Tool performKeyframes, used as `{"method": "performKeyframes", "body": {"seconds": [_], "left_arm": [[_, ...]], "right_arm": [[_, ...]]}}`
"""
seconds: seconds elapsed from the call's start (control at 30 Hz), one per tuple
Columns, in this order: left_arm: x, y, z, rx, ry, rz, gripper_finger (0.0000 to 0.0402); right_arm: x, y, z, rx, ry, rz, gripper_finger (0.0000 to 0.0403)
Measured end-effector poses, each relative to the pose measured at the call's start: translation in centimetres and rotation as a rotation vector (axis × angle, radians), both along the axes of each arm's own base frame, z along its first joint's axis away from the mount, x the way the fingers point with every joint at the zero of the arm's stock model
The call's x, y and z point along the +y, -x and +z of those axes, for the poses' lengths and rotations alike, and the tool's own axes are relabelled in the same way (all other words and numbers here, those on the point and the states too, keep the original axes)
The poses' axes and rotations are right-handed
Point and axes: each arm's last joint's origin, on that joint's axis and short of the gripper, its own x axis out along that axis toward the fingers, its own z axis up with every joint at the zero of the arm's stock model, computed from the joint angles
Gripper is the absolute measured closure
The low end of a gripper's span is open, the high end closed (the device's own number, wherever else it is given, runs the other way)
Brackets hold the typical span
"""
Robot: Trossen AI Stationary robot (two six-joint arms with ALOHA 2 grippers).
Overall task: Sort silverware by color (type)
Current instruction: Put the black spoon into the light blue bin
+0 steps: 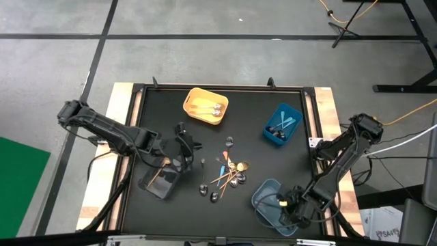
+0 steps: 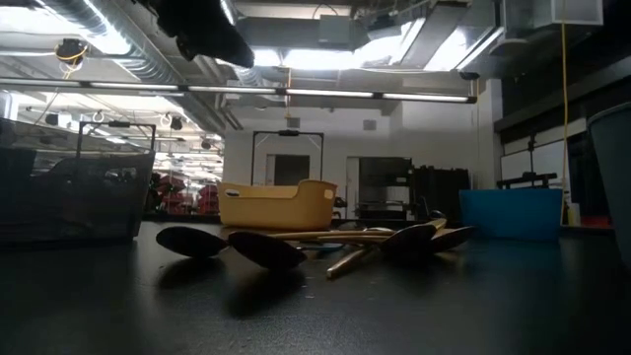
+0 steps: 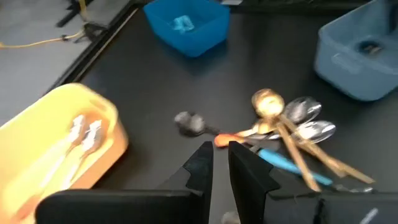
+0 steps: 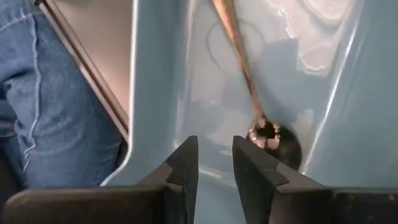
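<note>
Lying in the grey-blue bin, one spoon sits free ahead of the right gripper, fingers narrowly apart. Left gripper, narrow gap, empty, faces the silverware heaped mid-worktop; yellow bin contents blurred.

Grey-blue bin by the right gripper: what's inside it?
One dark-bowled spoon lies loose in the grey-blue bin, ahead of the open right gripper. The bin floor beneath the gripper is visible.

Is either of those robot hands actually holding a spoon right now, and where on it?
No. The right end effector is open over the grey-blue bin, with a spoon lying loose inside. The left end effector has nothing between its fingers.
</note>
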Motion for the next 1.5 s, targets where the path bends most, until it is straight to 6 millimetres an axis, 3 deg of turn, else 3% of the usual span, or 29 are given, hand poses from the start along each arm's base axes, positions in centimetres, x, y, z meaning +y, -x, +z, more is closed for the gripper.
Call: {"method": "performKeyframes", "body": {"seconds": [0.23, 0.47, 0.67, 1.0, 1.5], "left_arm": [[-0.5, -1.1, -0.1, -0.028, -0.009, -0.132, 0.0353], [-0.5, -2.5, -0.6, -0.065, -0.014, -0.175, 0.0312], [-0.4, -3.2, -1.4, -0.05, -0.011, -0.178, 0.0287], [-1.2, -3.6, -2.5, 0.001, 0.04, -0.275, 0.0285], [-1.3, -3.8, -3.0, 0.019, 0.042, -0.283, 0.0285]], "right_arm": [[0.5, -0.3, 1.0, -0.035, -0.014, 0.064, 0.0313], [0.9, -0.7, 2.3, -0.075, -0.016, 0.124, 0.0313], [-0.1, -1.6, 3.6, -0.071, 0.066, 0.186, 0.0313], [-3.4, -4.9, 4.6, -0.15, 0.209, 0.405, 0.0313], [-10.5, -9.8, 4.6, -0.289, 0.463, 0.828, 0.0313]]}}
